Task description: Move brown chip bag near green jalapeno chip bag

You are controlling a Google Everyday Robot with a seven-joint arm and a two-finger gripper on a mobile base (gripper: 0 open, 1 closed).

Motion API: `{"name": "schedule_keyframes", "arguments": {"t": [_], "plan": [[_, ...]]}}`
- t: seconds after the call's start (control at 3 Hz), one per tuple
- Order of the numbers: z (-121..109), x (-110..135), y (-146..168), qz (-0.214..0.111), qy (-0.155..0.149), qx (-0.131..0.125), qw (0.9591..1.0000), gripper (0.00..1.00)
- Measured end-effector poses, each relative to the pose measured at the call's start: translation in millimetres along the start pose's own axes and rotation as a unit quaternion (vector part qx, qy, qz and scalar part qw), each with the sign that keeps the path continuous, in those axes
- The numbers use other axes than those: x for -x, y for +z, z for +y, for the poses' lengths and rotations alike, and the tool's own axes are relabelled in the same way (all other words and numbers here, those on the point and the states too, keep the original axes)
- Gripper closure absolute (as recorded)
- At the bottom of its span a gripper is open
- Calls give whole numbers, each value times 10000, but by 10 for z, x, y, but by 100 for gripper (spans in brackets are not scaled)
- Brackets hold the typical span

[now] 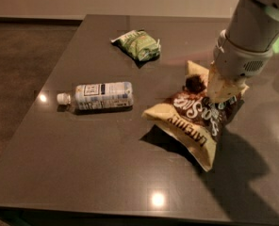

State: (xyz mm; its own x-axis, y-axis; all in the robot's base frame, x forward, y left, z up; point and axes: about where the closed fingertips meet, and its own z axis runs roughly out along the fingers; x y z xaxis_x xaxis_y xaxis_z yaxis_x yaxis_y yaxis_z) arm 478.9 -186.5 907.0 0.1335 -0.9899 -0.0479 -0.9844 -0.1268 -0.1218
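Dark worktop (83, 173) carries the brown chip bag (196, 119), its top clamped in the gripper (223, 89); the green jalapeno chip bag (139, 45) lies at eleven o'clock.

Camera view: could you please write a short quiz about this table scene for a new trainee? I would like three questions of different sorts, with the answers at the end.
1. Which lies nearer the far edge of the table: the bottle or the green jalapeno chip bag?
2. Where is the end effector?
A) over the green jalapeno chip bag
B) shut on the upper part of the brown chip bag, at the right of the view
C) beside the bottle's cap
3. True or false: the bottle stands upright.

Key: 1, the green jalapeno chip bag. 2, B. 3, false: the bottle lies on its side, cap to the left of the view.
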Motion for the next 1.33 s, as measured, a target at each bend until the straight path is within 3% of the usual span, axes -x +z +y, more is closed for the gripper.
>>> {"name": "schedule_keyframes", "arguments": {"t": [0.67,1.0,1.33], "plan": [[-1035,61,-26,3,411,-531,9977,100],[-1522,-31,-112,69,599,-779,9951,100],[-1821,-125,-150,84,826,-949,9920,100]]}}
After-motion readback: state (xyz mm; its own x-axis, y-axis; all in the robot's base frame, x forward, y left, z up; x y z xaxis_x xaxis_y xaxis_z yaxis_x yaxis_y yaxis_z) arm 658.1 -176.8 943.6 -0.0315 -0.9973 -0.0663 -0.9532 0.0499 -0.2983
